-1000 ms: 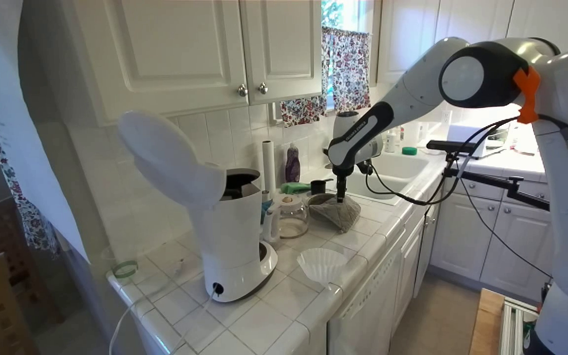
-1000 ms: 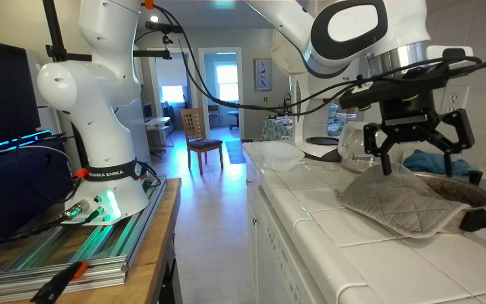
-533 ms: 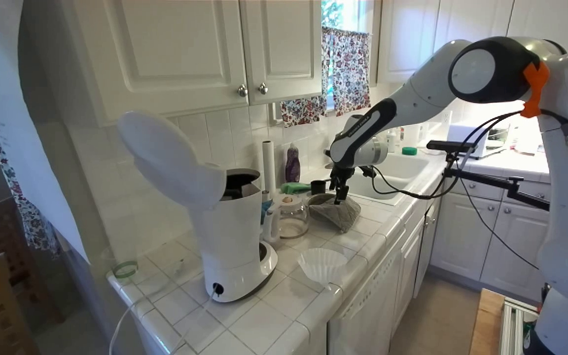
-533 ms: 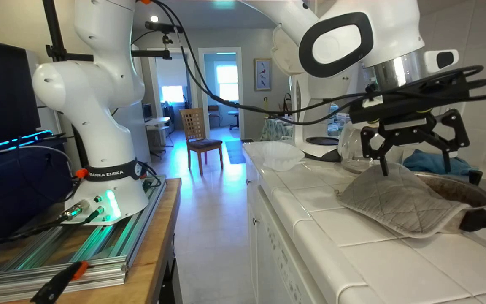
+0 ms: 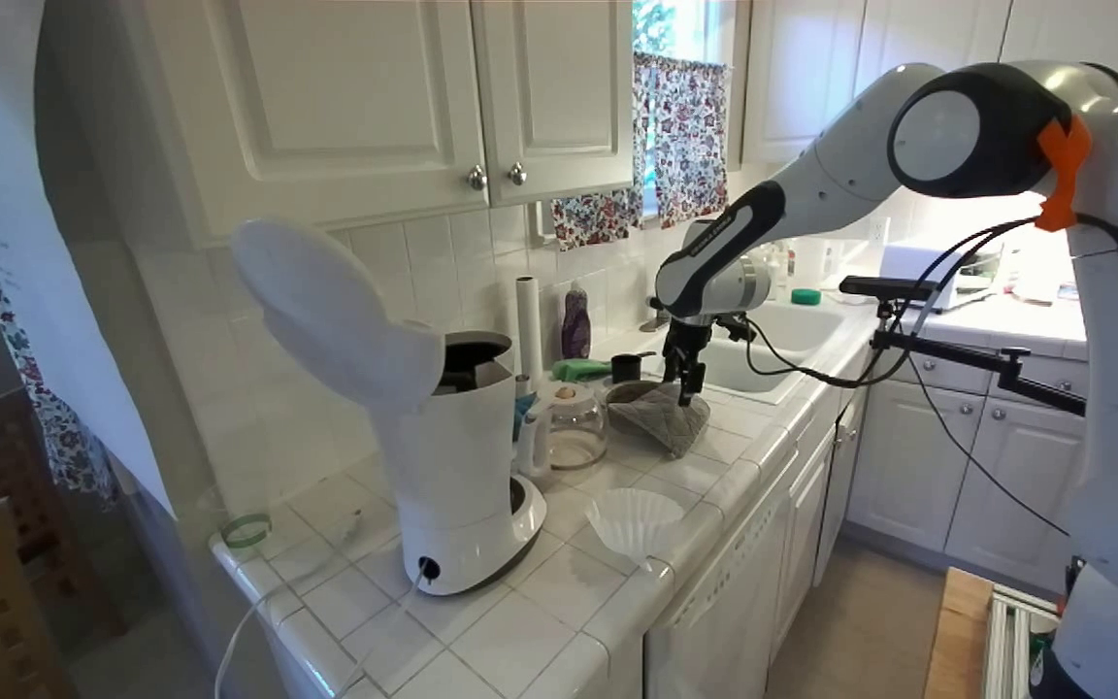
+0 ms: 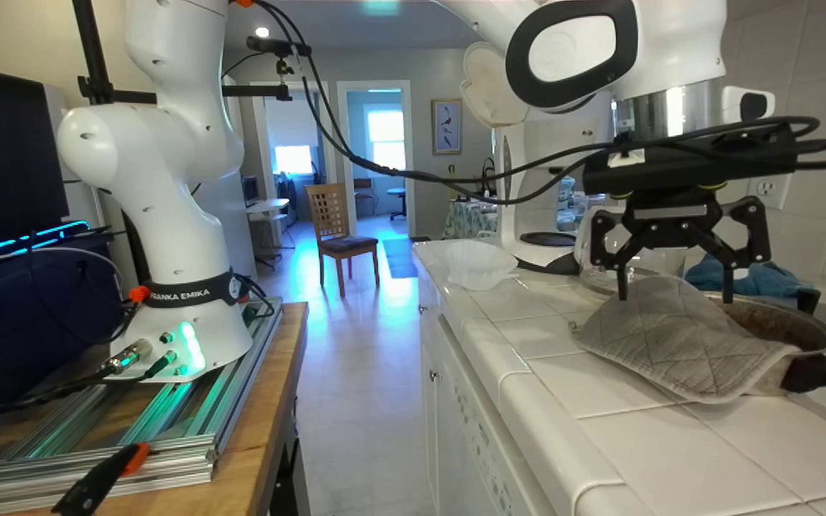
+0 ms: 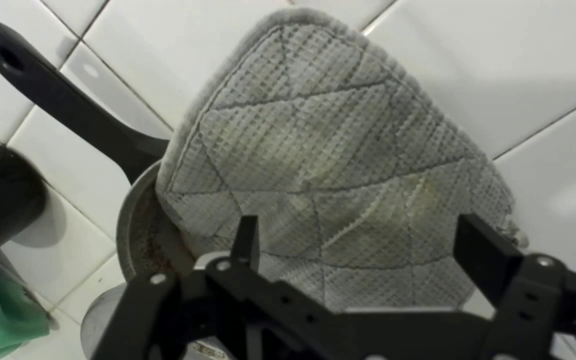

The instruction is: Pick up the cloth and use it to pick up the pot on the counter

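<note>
The cloth is a grey-brown quilted pad in both exterior views [image 5: 668, 423] [image 6: 685, 351] and in the wrist view [image 7: 328, 150]. It drapes over one side of the pot and slopes down onto the tiled counter. The pot is a low metal pan with a black handle, partly hidden under the cloth; its rim and inside show in an exterior view [image 6: 786, 322] and in the wrist view [image 7: 140, 235]. My gripper [image 6: 675, 295] is open and empty, pointing down above the cloth. In the wrist view its fingers [image 7: 357, 222] stand wide apart with cloth between and below them.
A black cup [image 7: 5, 195] and a green cloth [image 7: 8, 310] lie behind the pot. A glass carafe [image 5: 576, 432], a white coffee machine [image 5: 457, 485] and a paper filter [image 5: 635, 519] stand along the counter. A blue cloth [image 6: 750, 276] and the sink [image 5: 743, 354] are close by.
My gripper has moved toward the counter's front edge and twisted a little while pointing down, still open. The cloth and pot have not moved.
</note>
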### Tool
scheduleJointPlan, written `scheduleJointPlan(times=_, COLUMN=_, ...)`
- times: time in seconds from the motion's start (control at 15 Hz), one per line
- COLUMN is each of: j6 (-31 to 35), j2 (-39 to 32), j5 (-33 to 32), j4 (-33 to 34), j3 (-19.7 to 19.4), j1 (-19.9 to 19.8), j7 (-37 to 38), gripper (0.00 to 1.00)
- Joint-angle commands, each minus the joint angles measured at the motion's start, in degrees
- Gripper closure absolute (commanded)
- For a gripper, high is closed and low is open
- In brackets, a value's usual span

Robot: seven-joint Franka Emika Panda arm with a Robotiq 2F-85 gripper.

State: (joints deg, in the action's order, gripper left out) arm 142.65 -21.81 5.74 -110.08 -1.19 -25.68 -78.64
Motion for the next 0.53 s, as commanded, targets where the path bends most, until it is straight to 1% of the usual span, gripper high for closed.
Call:
scheduleJointPlan(times=0.0, j6=-1.0, j2=-1.37, j5=-3.74, j4=2.3, j3=-3.13, j1=3.3, j7=0.28, gripper=0.0)
scheduleJointPlan(times=0.27, j6=-1.59, j2=-3.51, j5=-2.95, j4=4.33, j3=-2.37, j1=3.76, j7=-2.3, gripper=0.0)
scheduleJointPlan(times=0.47, j6=-1.38, j2=-5.34, j5=-3.42, j4=5.52, j3=-2.54, j1=4.24, j7=-2.07, gripper=0.0)
